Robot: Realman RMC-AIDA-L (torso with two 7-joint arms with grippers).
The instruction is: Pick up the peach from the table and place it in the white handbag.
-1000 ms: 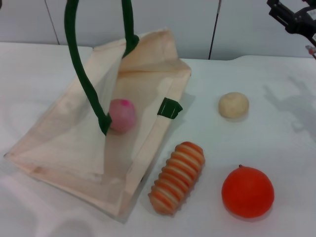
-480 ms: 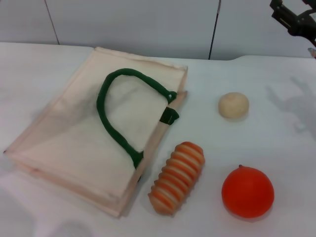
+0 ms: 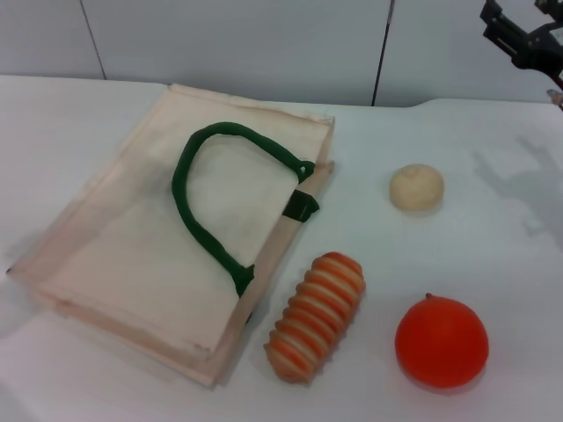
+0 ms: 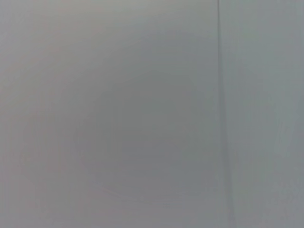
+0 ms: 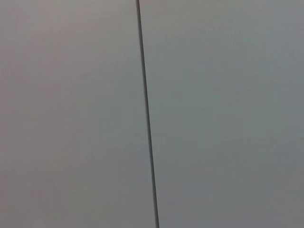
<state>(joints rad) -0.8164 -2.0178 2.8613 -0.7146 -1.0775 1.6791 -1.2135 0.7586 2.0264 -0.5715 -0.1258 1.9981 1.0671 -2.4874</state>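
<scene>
The white handbag lies flat on the table at the left in the head view. One dark green handle rests in a loop on top of it. The peach is hidden; no pink ball shows anywhere on the table. My right gripper is raised at the far right top corner, well away from the bag and only partly in frame. My left gripper is out of view. Both wrist views show only a grey panelled wall.
A cream-beige round bun lies right of the bag. An orange-and-cream ribbed roll lies by the bag's near right corner. A bright orange fruit sits at the front right. A grey wall backs the table.
One second ago the bag's handles were held up, its mouth open with the peach inside. The bag has since dropped flat and hides the peach. The right gripper drew back slightly.
</scene>
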